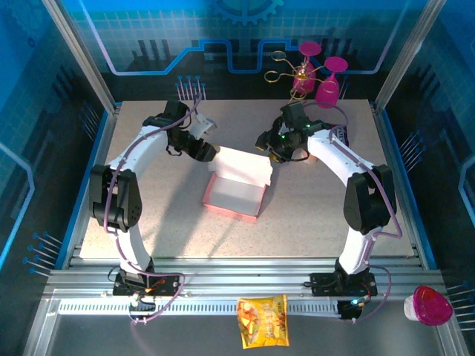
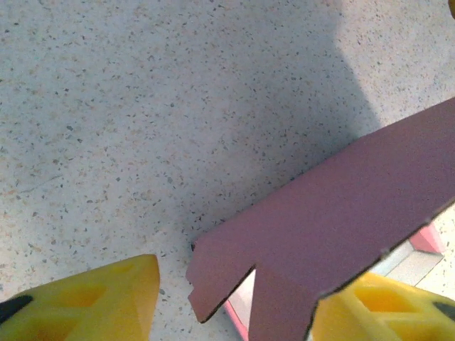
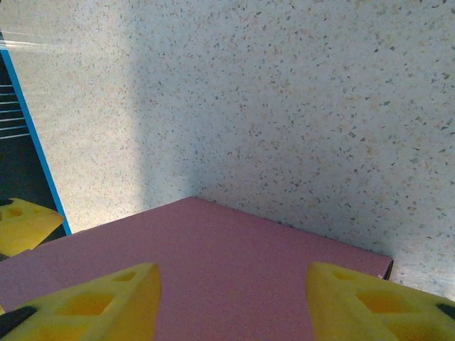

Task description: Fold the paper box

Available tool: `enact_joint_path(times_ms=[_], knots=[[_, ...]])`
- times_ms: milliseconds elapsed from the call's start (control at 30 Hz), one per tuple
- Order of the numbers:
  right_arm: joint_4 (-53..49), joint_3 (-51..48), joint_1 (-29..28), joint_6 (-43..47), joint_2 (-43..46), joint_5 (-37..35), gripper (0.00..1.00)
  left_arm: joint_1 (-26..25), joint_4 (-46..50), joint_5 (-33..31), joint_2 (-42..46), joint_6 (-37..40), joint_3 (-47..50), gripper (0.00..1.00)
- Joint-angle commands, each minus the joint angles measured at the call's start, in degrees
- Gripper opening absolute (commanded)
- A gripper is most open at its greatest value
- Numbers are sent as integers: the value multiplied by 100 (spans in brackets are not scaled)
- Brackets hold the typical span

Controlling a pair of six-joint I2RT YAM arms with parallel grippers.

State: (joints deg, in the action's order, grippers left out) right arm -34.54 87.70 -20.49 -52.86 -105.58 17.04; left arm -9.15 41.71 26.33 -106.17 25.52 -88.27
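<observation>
The pink paper box (image 1: 234,199) lies in the middle of the table as a shallow tray with pale inside, and its back panel (image 1: 242,165) stands raised. My left gripper (image 1: 208,153) is at the panel's left end. In the left wrist view its yellow fingers (image 2: 92,305) stand apart, with a notched pink flap (image 2: 334,227) between them, its edge in front of the right finger. My right gripper (image 1: 272,153) is at the panel's right end. Its fingers (image 3: 370,298) are spread over the flat pink panel (image 3: 234,263), with nothing pinched.
Two magenta goblets (image 1: 327,83) and a gold wire rack (image 1: 285,68) stand at the back right. A yellow snack bag (image 1: 262,320) lies on the front rail, and a pink cup (image 1: 430,305) sits at the front right. A blue table edge (image 3: 32,142) runs along the left.
</observation>
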Motion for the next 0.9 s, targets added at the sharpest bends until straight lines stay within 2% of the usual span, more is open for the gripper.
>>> enact_joint_path(times_ms=[0,233,467,567,800,867], knots=[[-106,120,74,65,-110,150,56,20,14,35,5,45,-143,48],[-66,98,72,25,-81,167,56,-3,-72,150,76,-153,129,37],[52,-24,63,-60,-49,196,55,-180,-97,101,26,-359,203,19],[71,-31,54,-69,-35,209,55,-275,-150,81,69,-446,288,16],[114,-63,37,-113,0,225,55,-492,-331,-118,185,-802,474,1],[100,-100,28,-125,39,215,54,-574,-480,-358,258,-992,544,0]])
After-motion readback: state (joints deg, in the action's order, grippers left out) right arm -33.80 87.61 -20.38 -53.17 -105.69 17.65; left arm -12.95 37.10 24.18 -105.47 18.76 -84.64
